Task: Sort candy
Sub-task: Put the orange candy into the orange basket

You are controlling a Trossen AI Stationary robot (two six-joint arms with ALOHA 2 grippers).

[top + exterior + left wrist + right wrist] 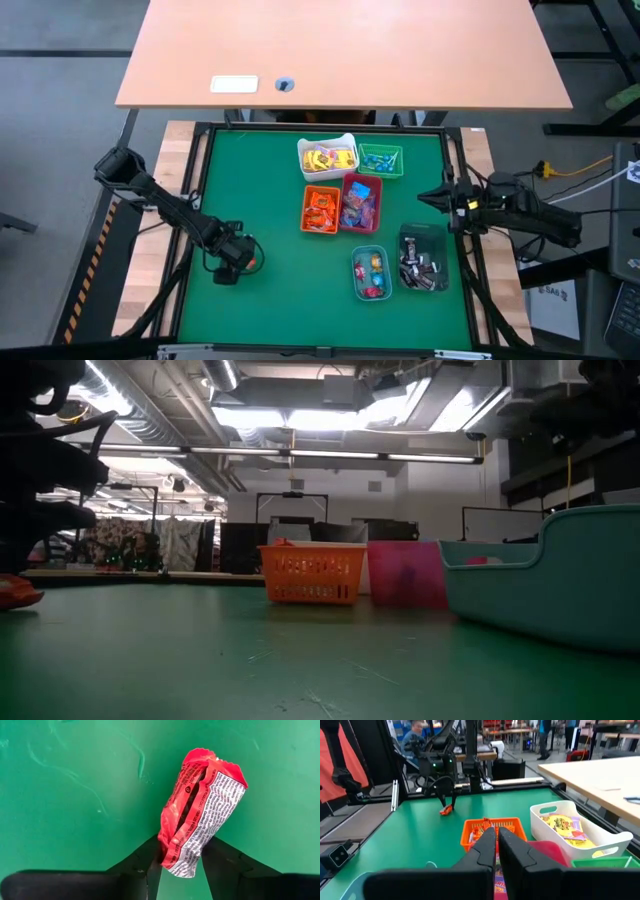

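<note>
I am working the left pincer (181, 865) low over the green desk (280, 300), its fingers standing on either side of a red-wrapped candy (200, 810) and pinching its lower end. I am parking the right pincer (497, 845) pressed together at the desk's right edge, beside the bins (340, 205).

Six bins (327, 157), two arms (170, 205), one loose red candy (200, 810)
</note>
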